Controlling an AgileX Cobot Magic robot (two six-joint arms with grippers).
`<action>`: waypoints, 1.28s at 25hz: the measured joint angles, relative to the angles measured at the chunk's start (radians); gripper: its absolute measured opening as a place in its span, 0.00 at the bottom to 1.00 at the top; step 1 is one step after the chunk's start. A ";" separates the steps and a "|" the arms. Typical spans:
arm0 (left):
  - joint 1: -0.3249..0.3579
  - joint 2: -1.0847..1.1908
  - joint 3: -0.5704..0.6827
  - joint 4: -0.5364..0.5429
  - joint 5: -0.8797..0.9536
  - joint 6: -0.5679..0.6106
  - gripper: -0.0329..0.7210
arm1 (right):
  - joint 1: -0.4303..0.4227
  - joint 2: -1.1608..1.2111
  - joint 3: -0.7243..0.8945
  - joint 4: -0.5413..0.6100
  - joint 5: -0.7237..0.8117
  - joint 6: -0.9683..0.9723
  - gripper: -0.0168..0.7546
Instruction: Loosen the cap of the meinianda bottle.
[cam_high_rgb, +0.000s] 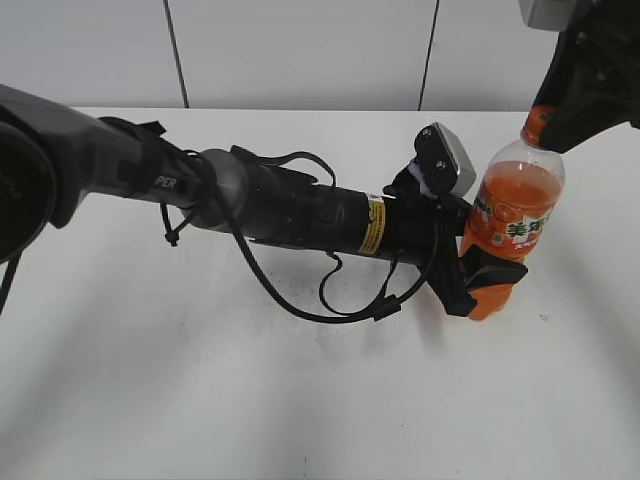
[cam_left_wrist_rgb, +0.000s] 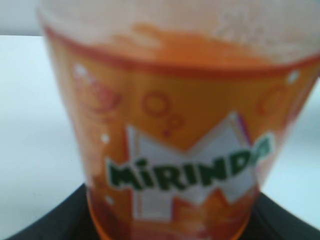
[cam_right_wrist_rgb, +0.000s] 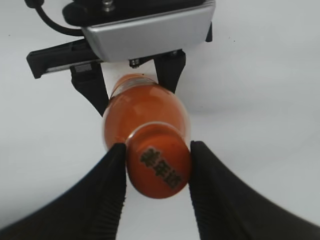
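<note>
The meinianda bottle (cam_high_rgb: 514, 215) stands upright at the right of the white table, holding orange drink and wearing an orange, green and white label (cam_left_wrist_rgb: 190, 170). My left gripper (cam_high_rgb: 482, 280) is shut on the bottle's lower body from the left. The orange cap (cam_right_wrist_rgb: 159, 168) with dark characters on top sits between the black fingers of my right gripper (cam_right_wrist_rgb: 157, 172), which comes down from above and is opening around it. In the exterior view only part of the cap (cam_high_rgb: 537, 124) shows under the right gripper (cam_high_rgb: 560, 125).
The white table (cam_high_rgb: 250, 400) lies around the bottle. A white panelled wall (cam_high_rgb: 300, 50) stands behind. The left arm with its looping cables (cam_high_rgb: 330, 290) stretches across the middle of the table.
</note>
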 joint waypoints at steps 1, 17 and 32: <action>0.000 0.000 0.000 0.001 0.000 -0.002 0.58 | 0.000 0.000 0.000 0.005 -0.001 0.019 0.46; 0.000 0.000 0.000 0.002 -0.001 -0.004 0.58 | 0.000 -0.120 -0.023 0.020 -0.002 0.902 0.74; 0.000 0.000 0.000 0.002 -0.002 -0.007 0.58 | 0.000 -0.053 -0.006 0.006 -0.002 1.247 0.64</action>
